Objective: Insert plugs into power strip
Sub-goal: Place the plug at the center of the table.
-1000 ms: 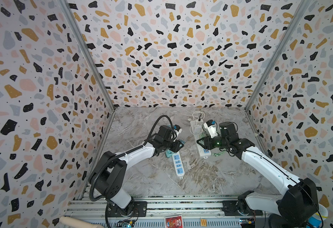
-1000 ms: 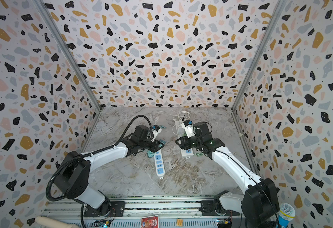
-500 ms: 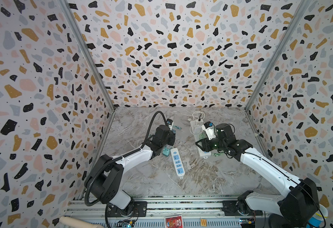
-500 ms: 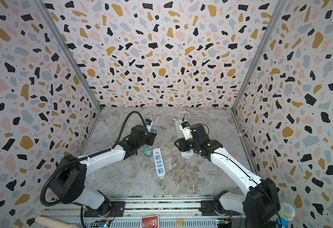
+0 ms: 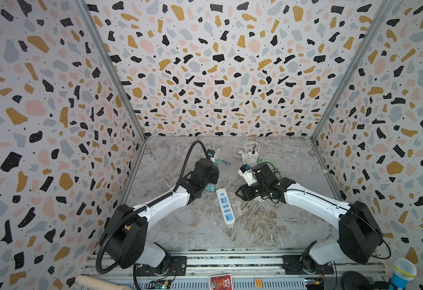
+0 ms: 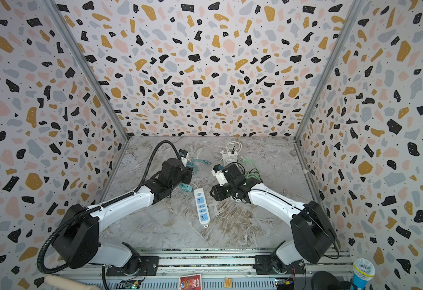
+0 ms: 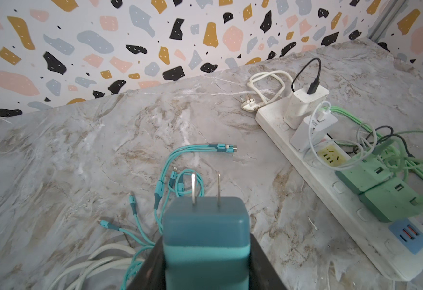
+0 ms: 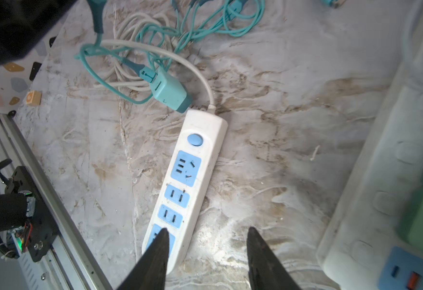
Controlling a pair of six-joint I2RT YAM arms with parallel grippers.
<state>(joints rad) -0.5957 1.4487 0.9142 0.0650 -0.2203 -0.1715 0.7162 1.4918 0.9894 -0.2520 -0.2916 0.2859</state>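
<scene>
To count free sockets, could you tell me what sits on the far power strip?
White charger, second white charger, green plug, second green plug, a bare yellowed socket; sockets beneath them are covered.

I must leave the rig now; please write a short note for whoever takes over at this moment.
Left gripper: shut on a teal boxy plastic charger plug, prongs forward.
Right gripper: open, empty, near the small white plastic power strip with blue sockets.
A second, mint-teal boxy plug lies on the marble table beside that strip's switch end.
Done: the long white power strip carries white chargers and green plugs.
Left: the small strip's sockets are all empty; probably both teal plugs go there.
</scene>
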